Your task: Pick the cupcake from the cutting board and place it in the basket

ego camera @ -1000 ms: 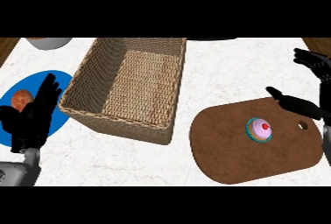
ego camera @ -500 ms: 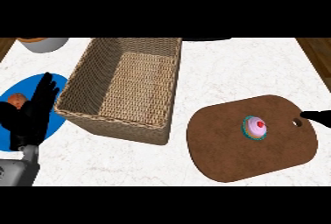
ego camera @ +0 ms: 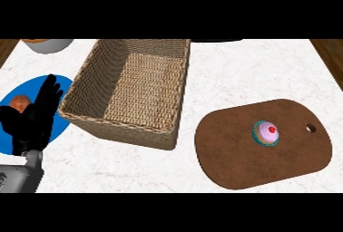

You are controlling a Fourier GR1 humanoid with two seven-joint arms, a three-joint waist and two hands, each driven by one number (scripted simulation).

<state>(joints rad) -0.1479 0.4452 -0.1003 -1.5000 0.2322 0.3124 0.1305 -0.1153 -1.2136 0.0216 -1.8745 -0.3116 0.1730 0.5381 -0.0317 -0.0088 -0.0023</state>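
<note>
Status: task not begun in any visible sense. The cupcake [ego camera: 267, 133] sits upright on the brown cutting board [ego camera: 248, 158], toward the board's right half, just left of the small hanging hole. Pink frosting, red dot on top, teal wrapper. Nothing touches it.

The wicker basket [ego camera: 107, 121] lies to the left of the board, well apart from the cupcake, long axis running up the view. Its interior shows only woven floor; no object inside.

Left hand [ego camera: 36, 115]: at the view's left edge, fingers straight and pointing up, open, holding nothing. It rests over a blue plate [ego camera: 61, 120] that carries a small orange-brown food item [ego camera: 19, 102], partly hidden behind the hand; I cannot identify the item further.

Right hand: not visible in the head view. Its state cannot be recorded.

Other items: a grey bowl-like vessel [ego camera: 47, 44] cut off at the upper left corner; a dark object at the top edge, too cropped to name. Tabletop [ego camera: 248, 72] is white marble pattern.

Remaining, as judged: all of it. Reach to the cupcake, close fingers round it, lift, carry left over the basket's near wall, release inside. The right hand is probably the nearer one to the board, but it would first have to enter the view.
</note>
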